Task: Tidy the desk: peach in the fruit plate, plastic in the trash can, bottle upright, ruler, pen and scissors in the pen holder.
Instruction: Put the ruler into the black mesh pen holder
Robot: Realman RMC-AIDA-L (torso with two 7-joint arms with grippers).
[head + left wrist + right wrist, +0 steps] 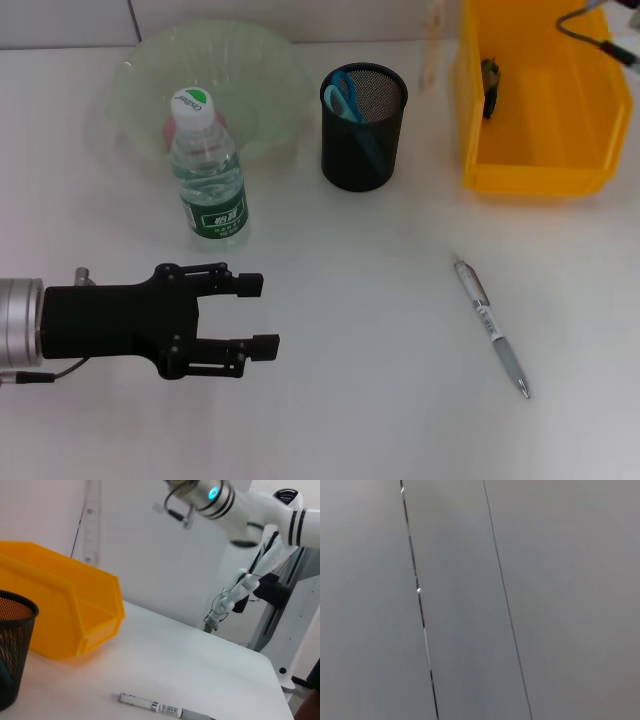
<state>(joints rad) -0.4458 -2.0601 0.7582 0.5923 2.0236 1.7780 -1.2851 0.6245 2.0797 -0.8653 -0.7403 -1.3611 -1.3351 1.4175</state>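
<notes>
Landmark: pen holder (363, 128), black mesh cup standing toward the far side of the white table (380, 400)
Pen: pen (491, 327) lies flat on the table, nearer the robot than the pen holder and off to its right side, well apart from it; also seen in the left wrist view (160, 707)
Pen long axis: runs slantwise, one end toward the pen holder, the other toward the robot and further right
Left gripper: left gripper (262, 316) hovers low, nearer the robot than the pen holder and to its left; fingers spread apart, holding nothing, tips pointing toward the pen's side
Key relation: the pen lies well to the right of the left gripper's tips, bare table between; nothing stands in the way
Right gripper: not seen in the head view; its wrist camera shows only a plain grey surface, fingers not visible
Nearer arm: judged the left, the only arm low over the table
Bottle: bottle (207, 170) stands upright left of the pen holder, just in front of the fruit plate (268, 70); something pink shows behind the bottle in the plate, probably the peach
Scissors: blue handles of the scissors (347, 97) stand inside the pen holder
Trash can: yellow bin (535, 170), taken for the trash can, right of the pen holder, a dark item inside
Ruler: pale strip, possibly the ruler (432, 55), hangs from the right gripper between pen holder and bin
</notes>
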